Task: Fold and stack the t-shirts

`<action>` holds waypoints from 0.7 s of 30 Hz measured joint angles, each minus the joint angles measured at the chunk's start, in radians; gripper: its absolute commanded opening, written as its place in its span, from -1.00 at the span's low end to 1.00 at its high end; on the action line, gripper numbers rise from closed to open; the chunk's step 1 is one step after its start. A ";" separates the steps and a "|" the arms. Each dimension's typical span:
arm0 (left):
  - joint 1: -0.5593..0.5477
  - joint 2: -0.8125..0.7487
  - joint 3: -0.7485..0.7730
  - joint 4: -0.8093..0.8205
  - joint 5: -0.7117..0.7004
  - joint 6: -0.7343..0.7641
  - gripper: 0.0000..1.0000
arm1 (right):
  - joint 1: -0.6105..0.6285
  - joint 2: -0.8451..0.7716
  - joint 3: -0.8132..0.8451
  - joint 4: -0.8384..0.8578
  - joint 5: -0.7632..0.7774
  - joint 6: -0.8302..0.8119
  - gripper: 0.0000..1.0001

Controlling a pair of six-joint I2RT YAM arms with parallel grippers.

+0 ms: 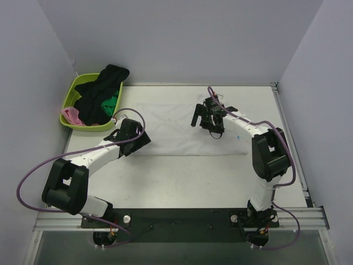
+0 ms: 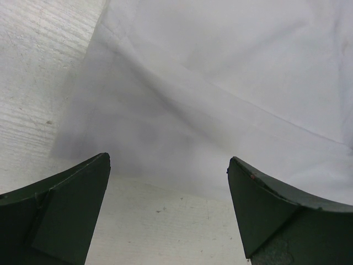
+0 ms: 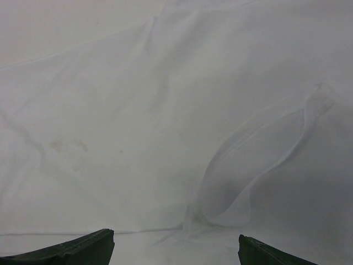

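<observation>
The white t-shirt (image 1: 171,130) lies flat on the bench (image 1: 182,176), between my two arms. My left pincer (image 2: 169,158) hangs spread and empty over its near left edge. My right pincer (image 3: 175,234), also spread and empty, hovers over a loose wrinkle (image 3: 259,165) on the right side. If I close short of the edge, I catch nothing or scrape the bench. If I pinch one layer only, the fold probably drags crooked and presses that wrinkle in. The other t-shirts (image 1: 102,94) sit in the basket (image 1: 69,99).

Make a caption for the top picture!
Left gripper and right gripper poised open at the white t-shirt, green basket nearby.
</observation>
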 measured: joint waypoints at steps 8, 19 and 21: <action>0.005 0.006 0.000 0.000 0.000 0.001 0.95 | 0.000 0.027 0.002 -0.033 -0.004 0.005 0.92; 0.005 0.019 0.000 0.001 0.000 0.000 0.95 | -0.003 0.106 0.021 -0.032 -0.019 0.009 0.92; 0.006 0.024 0.000 0.001 0.000 0.001 0.95 | -0.004 0.112 0.024 -0.031 -0.019 0.009 0.91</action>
